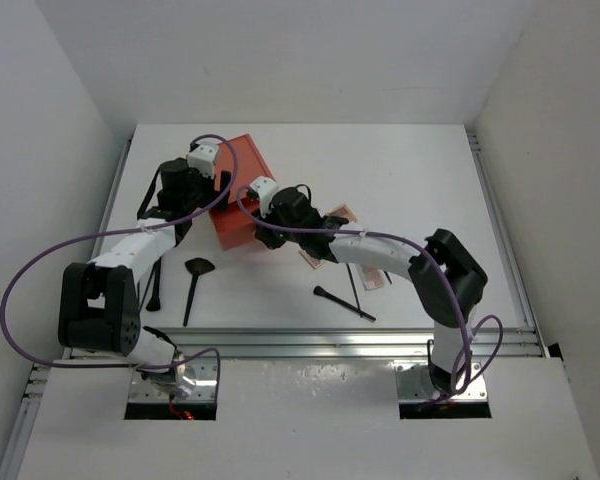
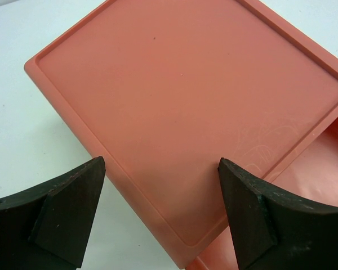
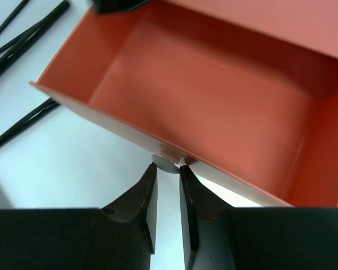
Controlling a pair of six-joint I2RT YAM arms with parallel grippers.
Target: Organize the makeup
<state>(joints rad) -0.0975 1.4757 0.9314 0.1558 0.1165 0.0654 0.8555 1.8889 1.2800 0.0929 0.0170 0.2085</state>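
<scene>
Makeup palettes [image 1: 315, 260], table [image 1: 430, 180] centre: likely light, stiff, slick; pinch across thin edges. Right end effector [image 3: 168, 169] pinched on drawer knob [image 3: 167, 163]; left end effector [image 2: 160, 169] spread over box [image 2: 186, 101].

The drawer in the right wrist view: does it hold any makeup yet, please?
No, the drawer stands open and shows only its bare orange floor and walls.

Left end effector [image 2: 161, 169] wide; right end effector [image 3: 168, 169] pinched.
</scene>
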